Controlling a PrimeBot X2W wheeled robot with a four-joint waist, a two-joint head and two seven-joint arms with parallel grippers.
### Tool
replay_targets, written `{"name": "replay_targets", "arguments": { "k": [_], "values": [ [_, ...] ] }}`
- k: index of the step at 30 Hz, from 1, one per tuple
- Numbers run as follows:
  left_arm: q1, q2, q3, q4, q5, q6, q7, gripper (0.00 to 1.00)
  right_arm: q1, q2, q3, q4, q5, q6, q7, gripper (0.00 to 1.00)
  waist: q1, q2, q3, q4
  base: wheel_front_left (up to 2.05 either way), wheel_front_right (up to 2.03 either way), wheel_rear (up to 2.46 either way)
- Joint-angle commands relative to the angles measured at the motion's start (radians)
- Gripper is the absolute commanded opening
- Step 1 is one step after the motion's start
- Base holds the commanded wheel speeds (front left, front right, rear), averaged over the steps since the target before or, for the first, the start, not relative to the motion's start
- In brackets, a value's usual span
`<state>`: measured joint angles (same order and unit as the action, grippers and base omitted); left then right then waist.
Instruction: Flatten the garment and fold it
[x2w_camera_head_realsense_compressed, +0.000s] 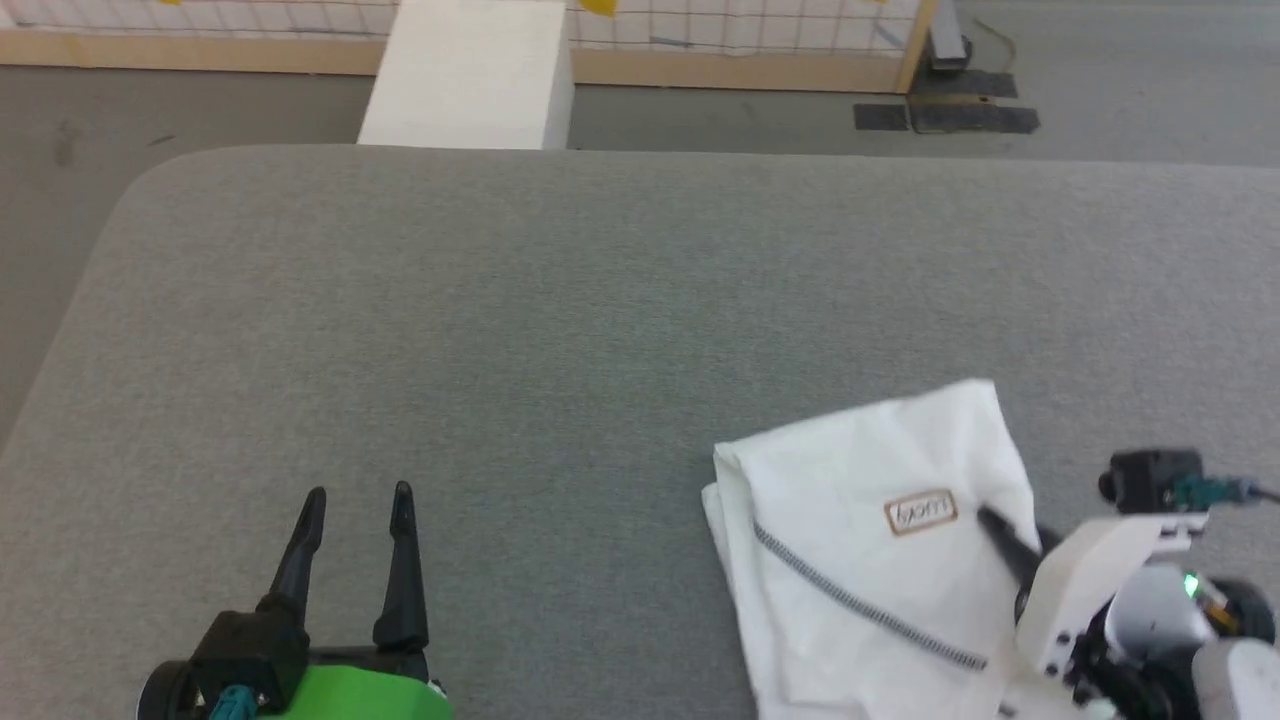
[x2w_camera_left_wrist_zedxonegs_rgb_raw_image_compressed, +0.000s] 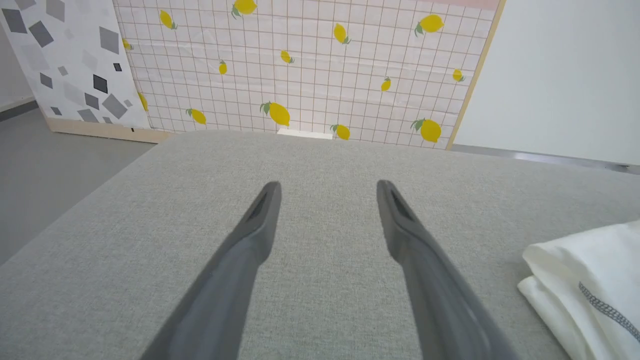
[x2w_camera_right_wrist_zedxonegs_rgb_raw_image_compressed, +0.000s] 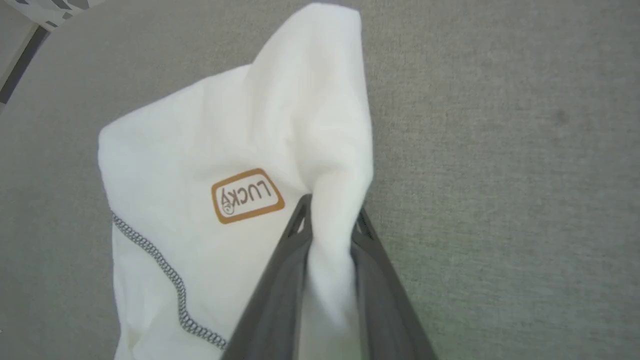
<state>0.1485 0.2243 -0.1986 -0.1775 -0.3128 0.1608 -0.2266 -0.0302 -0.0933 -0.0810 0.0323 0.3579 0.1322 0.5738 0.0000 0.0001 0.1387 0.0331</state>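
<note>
- Left gripper (x2w_camera_head_realsense_compressed: 360, 492) at 7 o'clock in the head view; fingers spread wide, holding nothing, over the grey table (x2w_camera_head_realsense_compressed: 600, 300)
- White box (x2w_camera_head_realsense_compressed: 470, 75) at 12 o'clock, beyond the table's far edge; what it holds cannot be told
- Garment (x2w_camera_head_realsense_compressed: 860, 540) at 4 o'clock on the table; white, loosely folded, with a brown-edged label (x2w_camera_head_realsense_compressed: 920, 512) and dark stitching (x2w_camera_head_realsense_compressed: 860, 600); long axis runs 11 to 5 o'clock, peaked corner toward 1
- Right gripper (x2w_camera_right_wrist_zedxonegs_rgb_raw_image_compressed: 332, 205) at 4 o'clock; clamped on a fold at the garment's right edge

a broad grey woven-fabric padded surface (x2w_camera_head_realsense_compressed: 560, 300) with a rounded corner; a crumpled white thin-fabric shirt (x2w_camera_head_realsense_compressed: 850, 470) lies near its right front.
</note>
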Motion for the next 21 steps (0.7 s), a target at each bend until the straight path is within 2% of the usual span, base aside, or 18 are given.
{"name": "replay_targets", "arguments": {
  "k": [1,10,21],
  "values": [
    [-0.029,0.008,-0.004,-0.008,0.019,0.004,0.005,1.00,-0.045,-0.029,0.007,-0.018,-0.013,-0.002,0.009,0.00,0.0000,-0.0001,0.032,-0.045,0.00,0.00,0.00],
    [-0.100,0.028,-0.018,-0.045,0.052,0.005,0.032,1.00,-0.207,-0.188,0.038,-0.040,-0.028,-0.002,0.052,0.00,0.0000,-0.0001,0.103,-0.160,0.00,0.00,0.00],
    [-0.164,0.075,-0.019,-0.086,0.087,0.003,0.086,1.00,-0.409,-0.419,0.100,0.011,-0.072,-0.002,0.055,0.00,0.0000,-0.0001,0.201,-0.266,0.00,0.00,0.00]
  ]
}}
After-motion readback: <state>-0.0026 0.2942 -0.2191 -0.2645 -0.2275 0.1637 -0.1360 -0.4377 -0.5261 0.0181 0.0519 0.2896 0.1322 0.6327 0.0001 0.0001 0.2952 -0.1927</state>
